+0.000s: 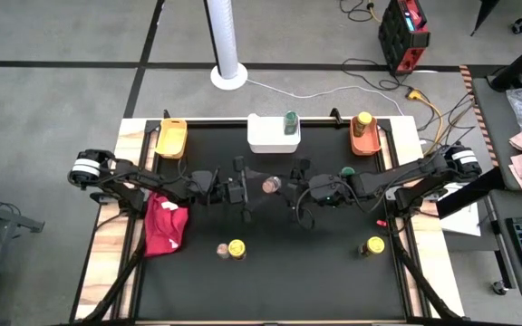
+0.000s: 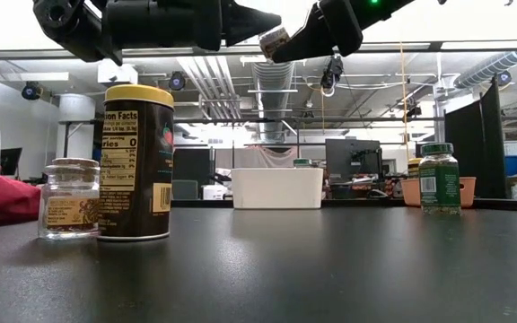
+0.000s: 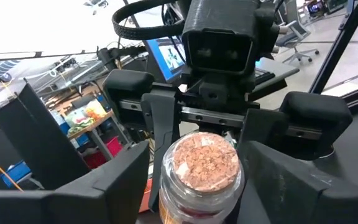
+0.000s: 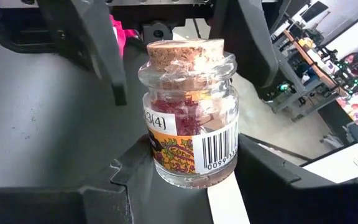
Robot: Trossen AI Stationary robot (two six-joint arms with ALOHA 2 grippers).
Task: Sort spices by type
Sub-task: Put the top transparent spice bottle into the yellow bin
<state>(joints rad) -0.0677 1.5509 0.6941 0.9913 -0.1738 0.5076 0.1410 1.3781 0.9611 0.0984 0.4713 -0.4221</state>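
Note:
A small glass spice jar (image 1: 271, 185) with a cork stopper and red threads inside hangs in the air over the table's middle, between both grippers. My right gripper (image 1: 290, 188) is shut on it. My left gripper (image 1: 252, 186) faces it from the table's left, open, its fingers (image 4: 101, 56) standing on either side of the cork end (image 3: 205, 163) without touching. On the table stand a tall yellow-lidded jar (image 2: 135, 161) beside a small clear jar (image 2: 68, 199), another yellow-lidded jar (image 1: 373, 245) and a green-lidded jar (image 2: 439, 177). My right gripper pinches the jar's lower body, near its base (image 4: 185, 168), between its two fingers (image 4: 272, 180). It comes roughly level from the table's right. The jar is lifted well clear of the table (image 2: 275, 40), tilted, with its cork end pointing at the left gripper.
Along the far edge sit a yellow tray (image 1: 171, 138), a white tray (image 1: 265, 138) holding a green-lidded jar (image 1: 290, 122), and an orange tray (image 1: 364, 142) holding a yellow-lidded jar (image 1: 363, 119). A red cloth (image 1: 166, 226) lies at the left. Bare black mat lies near the front.

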